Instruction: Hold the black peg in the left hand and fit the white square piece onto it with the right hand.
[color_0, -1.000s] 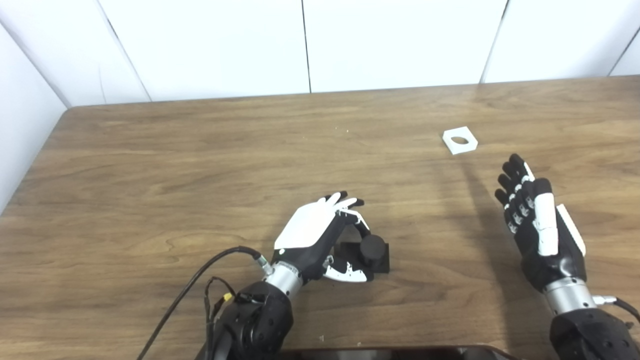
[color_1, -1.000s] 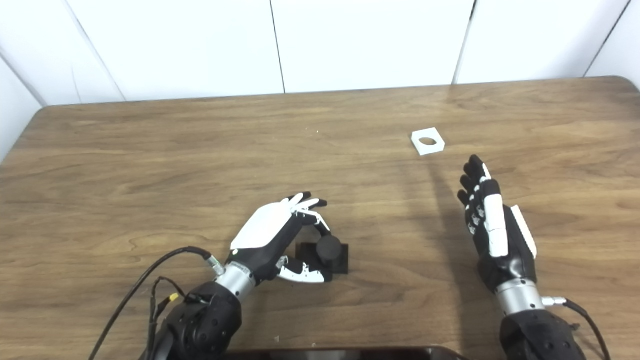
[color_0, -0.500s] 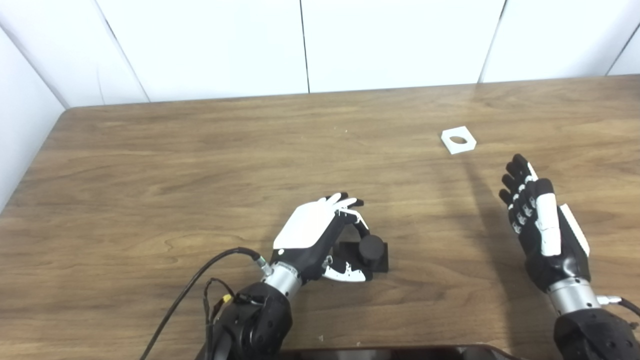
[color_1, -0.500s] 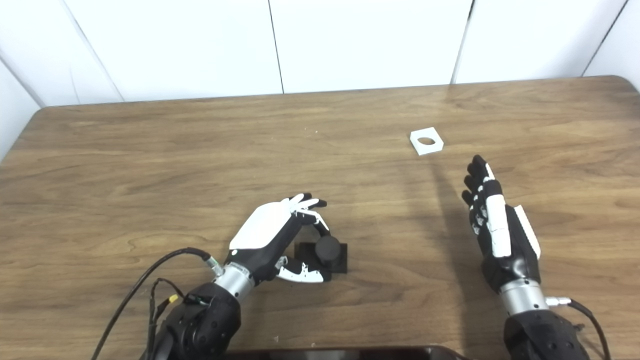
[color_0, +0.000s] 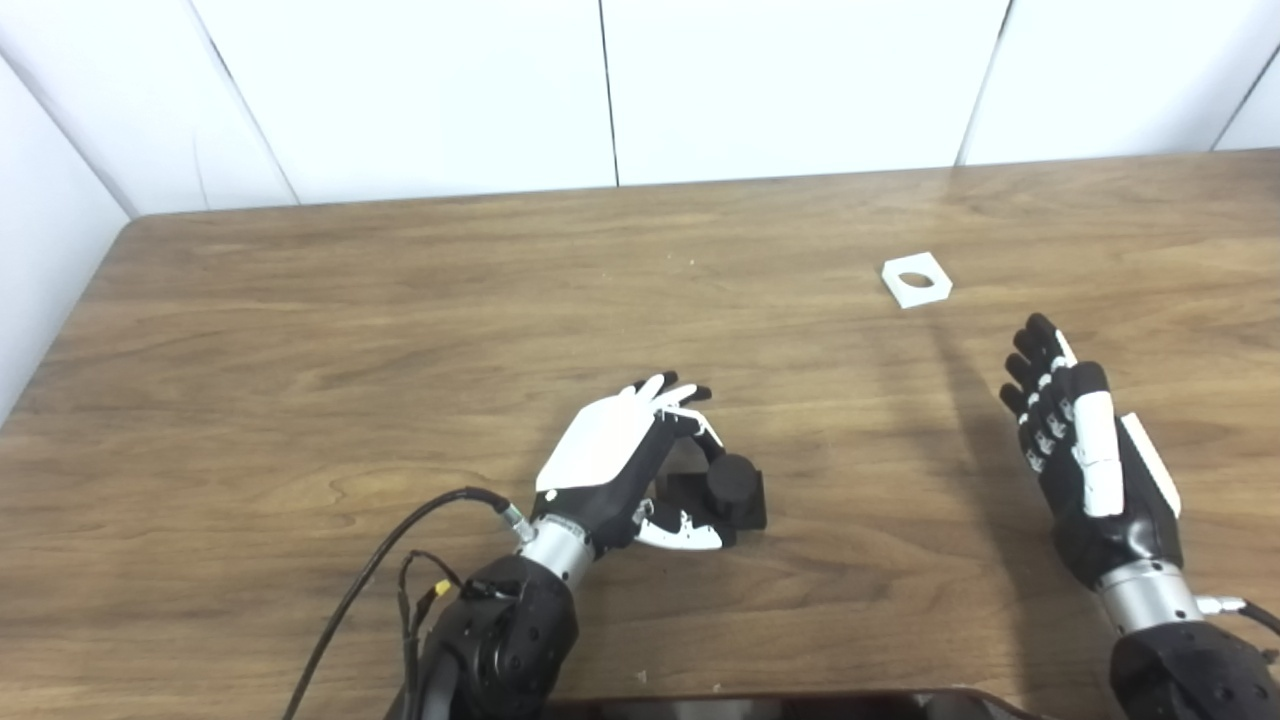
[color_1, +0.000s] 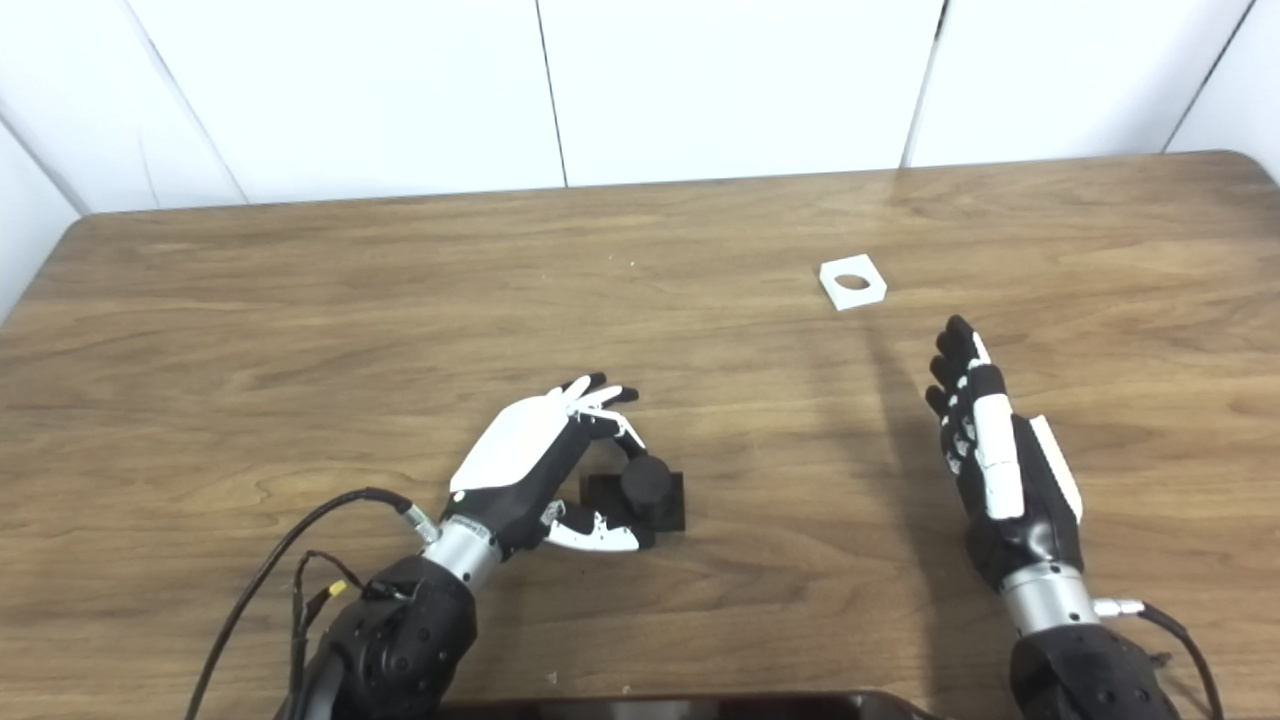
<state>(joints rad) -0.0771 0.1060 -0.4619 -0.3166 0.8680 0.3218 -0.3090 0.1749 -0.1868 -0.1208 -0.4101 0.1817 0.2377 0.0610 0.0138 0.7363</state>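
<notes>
Lower centre: the left robot hand (color_0: 625, 455) curls around the black peg (color_0: 728, 488), which stands on its square base on the counter (color_0: 300, 330). Whether the grip has actually closed cannot be told, since the palm hides the contact. Lower right: the right robot hand (color_0: 1085, 450) hovers empty, fingers extended. Upper right: the white square piece (color_0: 915, 280) lies flat, well apart from both. Likely risks: the peg slipping or tilting in a loose hold; the thin piece resisting pickup.

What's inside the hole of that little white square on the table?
Only brown table shows through the round hole in the white square piece. It lies flat and alone; the underside touching the wood is hidden.
</notes>
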